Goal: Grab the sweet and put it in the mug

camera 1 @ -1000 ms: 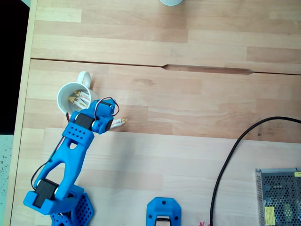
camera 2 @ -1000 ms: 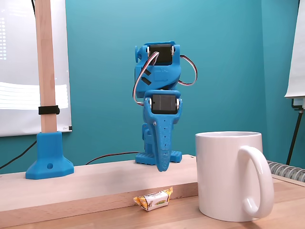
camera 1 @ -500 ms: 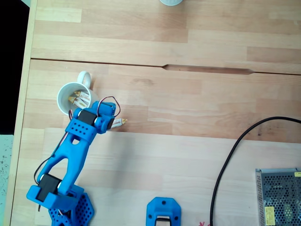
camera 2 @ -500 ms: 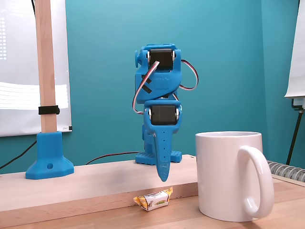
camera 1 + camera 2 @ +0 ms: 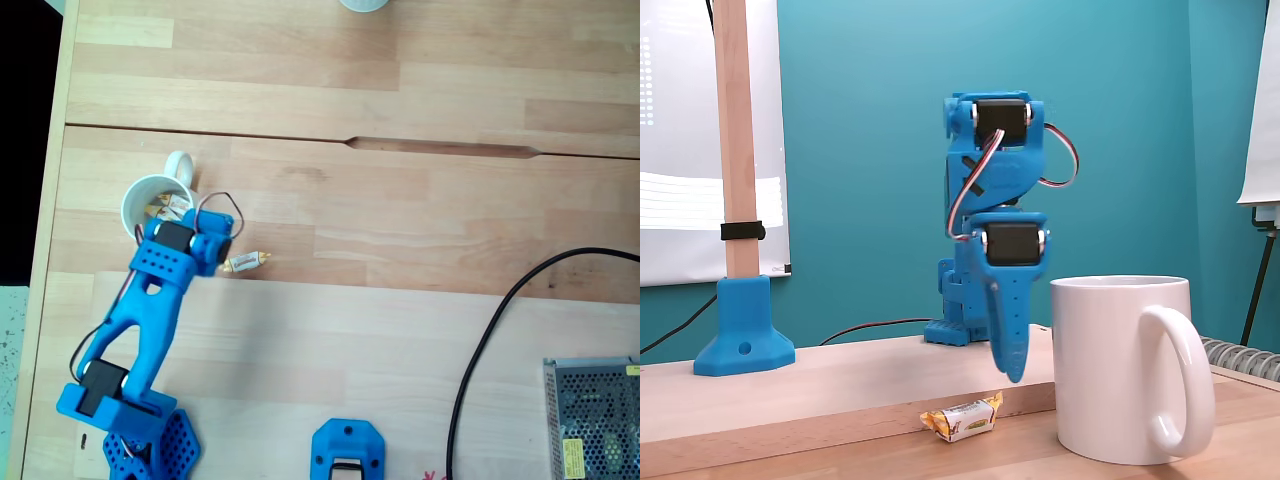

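From above, in a fixed view, the pale wooden counter [image 5: 420, 210] of jointed planks fills most of the frame, with a dark seam and a long notch running across its upper part. Its left edge runs down the far left of the frame. The white mug [image 5: 160, 205] sits close to that edge in the upper left, its loop handle toward the top, and wrapped candies lie inside it. The blue plastic arm [image 5: 140, 330] rises from the lower left, and its head overlaps the mug's lower right rim. The sweet [image 5: 245, 263] lies flat on the wood just right of the arm's head, with bare counter stretching to its right. A black cable [image 5: 490, 340] curves through the lower right beside a metal mesh box [image 5: 592, 415].

From the side, in a fixed view, the claw [image 5: 1011, 368] hangs point down above the counter [image 5: 820, 385], between the sweet [image 5: 962, 417] at lower centre and the smooth ceramic mug [image 5: 1130, 365] at the right. It holds nothing; whether its fingers are parted cannot be told from here. The sweet rests in front of a raised plank edge, its wrapper ends crinkled, apart from the mug. A wooden post [image 5: 737, 140] stands in a blue foot at the left.
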Controlling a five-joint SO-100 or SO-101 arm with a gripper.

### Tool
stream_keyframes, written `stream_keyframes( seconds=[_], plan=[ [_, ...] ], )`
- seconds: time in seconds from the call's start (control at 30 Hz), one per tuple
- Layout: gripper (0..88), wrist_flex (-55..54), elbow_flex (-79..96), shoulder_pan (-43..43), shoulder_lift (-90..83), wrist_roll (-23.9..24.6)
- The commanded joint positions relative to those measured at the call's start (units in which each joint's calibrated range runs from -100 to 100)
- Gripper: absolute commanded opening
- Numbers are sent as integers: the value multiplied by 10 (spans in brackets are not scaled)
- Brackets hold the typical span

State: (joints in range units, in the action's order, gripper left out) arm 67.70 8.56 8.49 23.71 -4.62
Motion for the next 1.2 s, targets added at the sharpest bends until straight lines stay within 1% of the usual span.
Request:
stream_keyframes(
  seconds=[0.0, 0.23, 0.77, 1.0, 1.17],
  plan=[
    [173, 5, -36, -13, -2, 2],
    [171, 5, -34, -7, -1, 20],
    [171, 7, -29, -4, -6, 13],
    [171, 59, -21, -4, -10, 12],
    [171, 64, -22, 15, -11, 12]
  ],
)
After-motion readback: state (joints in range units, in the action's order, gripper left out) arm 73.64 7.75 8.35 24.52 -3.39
